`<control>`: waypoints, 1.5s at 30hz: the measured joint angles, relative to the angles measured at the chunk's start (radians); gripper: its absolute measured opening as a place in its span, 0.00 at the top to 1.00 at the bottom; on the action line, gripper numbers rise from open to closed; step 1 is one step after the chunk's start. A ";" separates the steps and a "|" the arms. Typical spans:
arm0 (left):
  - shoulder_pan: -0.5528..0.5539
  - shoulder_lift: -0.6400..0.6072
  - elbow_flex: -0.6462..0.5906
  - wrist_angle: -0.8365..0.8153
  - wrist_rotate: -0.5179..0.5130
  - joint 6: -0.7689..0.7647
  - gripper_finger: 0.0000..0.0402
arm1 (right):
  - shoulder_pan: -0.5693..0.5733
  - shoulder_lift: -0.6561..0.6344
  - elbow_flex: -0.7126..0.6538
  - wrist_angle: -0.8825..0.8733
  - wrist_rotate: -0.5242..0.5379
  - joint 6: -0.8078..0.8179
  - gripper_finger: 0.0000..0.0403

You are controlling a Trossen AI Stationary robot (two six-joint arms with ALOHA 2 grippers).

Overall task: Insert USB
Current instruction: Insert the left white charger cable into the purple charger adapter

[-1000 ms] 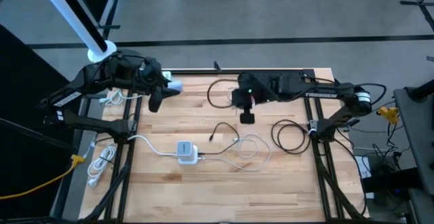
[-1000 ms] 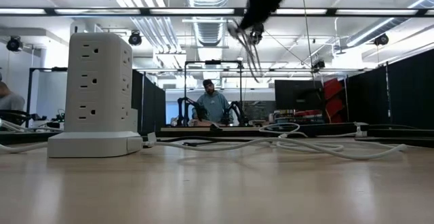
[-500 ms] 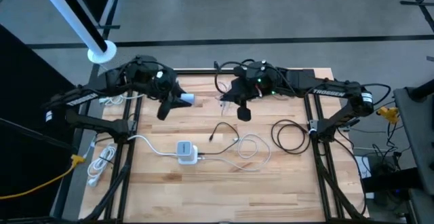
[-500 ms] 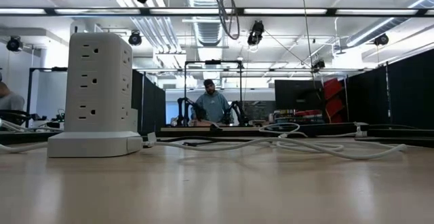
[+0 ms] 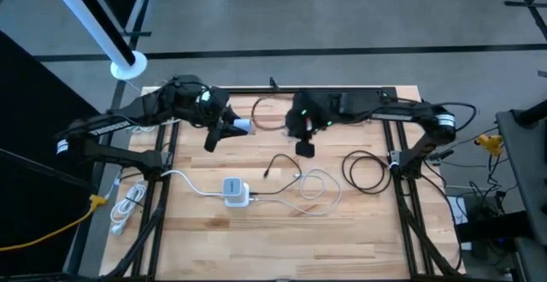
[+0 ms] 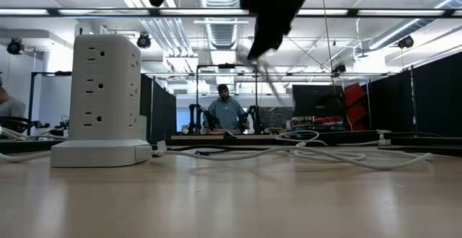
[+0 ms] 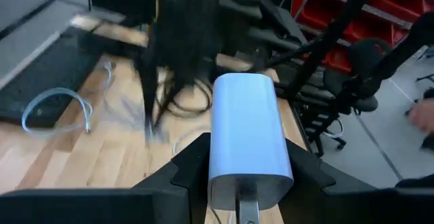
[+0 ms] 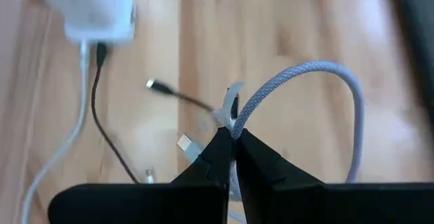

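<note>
the left gripper (image 7: pixel 247 200) has its fingers clenched on a pale rounded white charger block (image 7: pixel 249 132), held above the wooden counter (image 5: pixel 342 231). only the right wrist view shows the right gripper (image 8: pixel 232 149) pinching a grey braided cable (image 8: pixel 305 78); the high view places both mid-counter.

One power tower (image 5: pixel 234 191), one white charger block (image 7: pixel 249 139), one braided cable (image 8: pixel 305 81), two arms.

Smooth white plastic charger (image 7: pixel 247 132), braided cloth cable (image 8: pixel 305 81), wood table (image 5: pixel 342 231).
</note>
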 joint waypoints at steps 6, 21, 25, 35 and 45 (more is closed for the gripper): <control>0.000 -0.037 0.043 -0.064 0.001 0.000 0.71 | -0.004 0.161 -0.089 -0.009 0.067 -0.018 1.00; 0.002 -0.145 0.052 -0.220 -0.088 -0.001 0.71 | -0.015 0.096 -0.085 -0.048 0.034 -0.058 0.55; 0.002 -0.152 0.049 -0.233 -0.089 0.005 0.71 | 0.008 0.094 -0.094 -0.022 -0.125 -0.059 0.52; 0.002 -0.151 0.047 -0.241 -0.091 0.007 0.71 | 0.022 0.206 -0.144 0.036 -0.143 -0.155 0.66; 0.002 -0.151 0.046 -0.265 -0.091 0.001 0.71 | 0.015 0.274 -0.143 0.089 -0.116 -0.198 0.78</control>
